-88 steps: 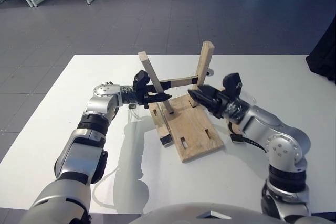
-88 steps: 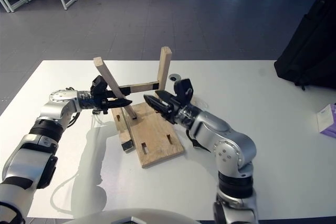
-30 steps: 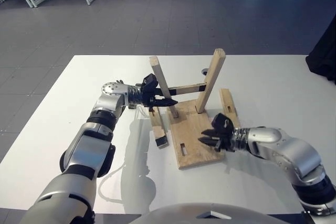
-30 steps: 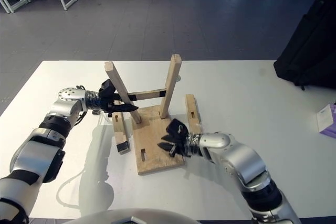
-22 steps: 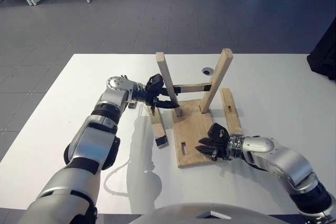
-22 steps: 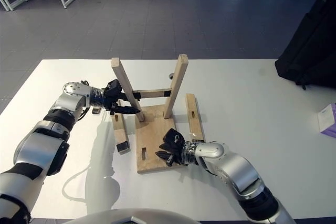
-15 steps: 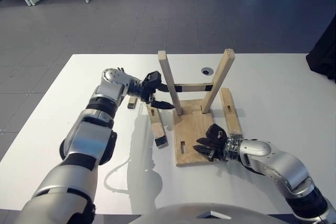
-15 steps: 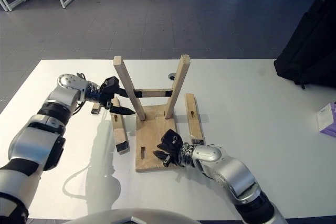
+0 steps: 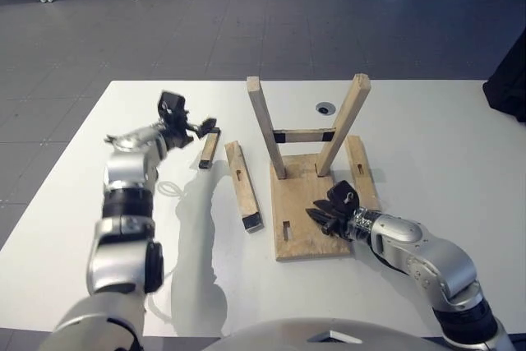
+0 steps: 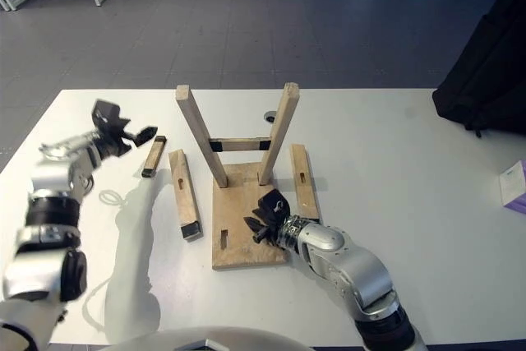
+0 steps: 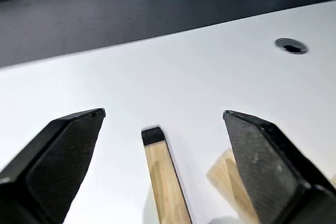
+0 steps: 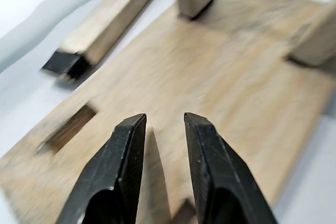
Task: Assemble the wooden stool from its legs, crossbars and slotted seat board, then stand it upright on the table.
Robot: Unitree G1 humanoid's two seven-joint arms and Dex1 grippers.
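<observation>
Left gripper (image 11: 163,112) is spread wide above a short crossbar (image 11: 163,177); my right gripper (image 12: 164,116), slightly parted, sits over the seat board (image 12: 236,93) on the worktop (image 9: 427,137).

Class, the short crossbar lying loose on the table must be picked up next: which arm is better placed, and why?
Left. The left gripper is open, right beside the short crossbar. The right gripper hovers over the seat board, much farther from it.
</observation>
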